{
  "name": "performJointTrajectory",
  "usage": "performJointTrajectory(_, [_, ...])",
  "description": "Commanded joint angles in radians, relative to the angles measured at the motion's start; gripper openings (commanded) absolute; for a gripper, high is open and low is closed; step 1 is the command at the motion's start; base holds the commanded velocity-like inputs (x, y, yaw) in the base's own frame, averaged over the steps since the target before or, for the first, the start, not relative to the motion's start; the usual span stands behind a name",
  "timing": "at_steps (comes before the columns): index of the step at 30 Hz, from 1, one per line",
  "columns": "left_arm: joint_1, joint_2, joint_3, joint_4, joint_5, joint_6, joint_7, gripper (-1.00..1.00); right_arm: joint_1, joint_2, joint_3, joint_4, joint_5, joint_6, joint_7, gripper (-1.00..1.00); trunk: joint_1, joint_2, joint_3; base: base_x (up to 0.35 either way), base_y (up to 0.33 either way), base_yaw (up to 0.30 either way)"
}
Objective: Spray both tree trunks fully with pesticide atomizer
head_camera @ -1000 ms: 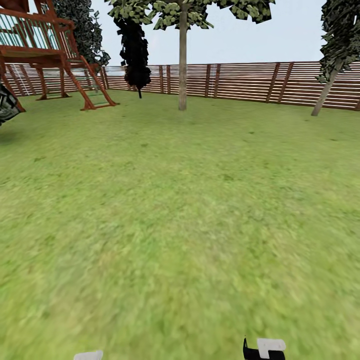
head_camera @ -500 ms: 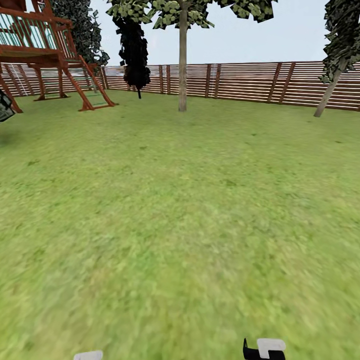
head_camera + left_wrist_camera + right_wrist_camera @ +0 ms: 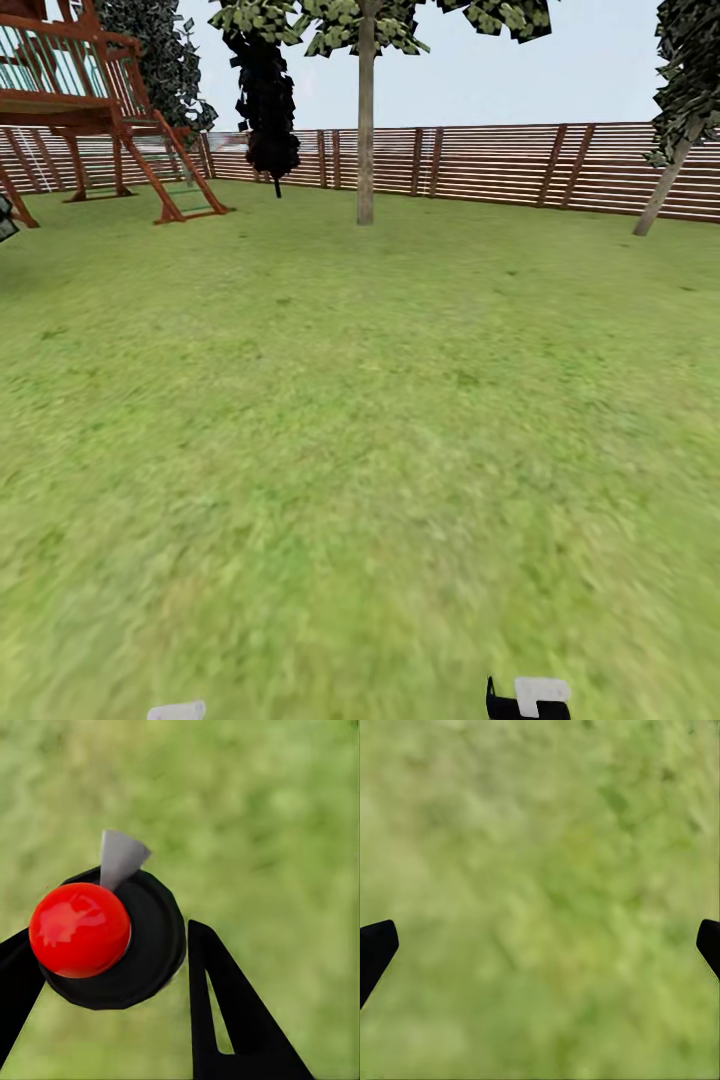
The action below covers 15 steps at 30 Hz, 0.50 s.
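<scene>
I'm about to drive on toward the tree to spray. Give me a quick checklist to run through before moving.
1. Atomizer between the left gripper jaws: ok, black body with red cap sits between them.
2. Firm grip on it: cannot tell.
3. Right gripper free: ok, jaws wide apart over grass.
4. Target tree trunk in sight: ok, straight ahead by the fence.
5. Lawn path to it: ok, only grass between.
6. Second tree: ok, leaning trunk far right.
</scene>
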Motion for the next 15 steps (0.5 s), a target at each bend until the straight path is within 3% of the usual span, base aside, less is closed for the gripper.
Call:
performJointTrajectory(1, [0.000,0.000,-0.005,0.001,0.010,-0.003,0.000,-1.00,-0.001,0.000,0.000,0.001,0.010,0.000,-0.009,1.00,0.000,0.000,-0.001,0.338,0.000,0.000])
performJointTrajectory(15, [0.000,0.000,-0.005,0.001,0.010,-0.003,0.000,-1.00,-0.001,0.000,0.000,0.001,0.010,0.000,-0.009,1.00,0.000,0.000,-0.001,0.338,0.000,0.000])
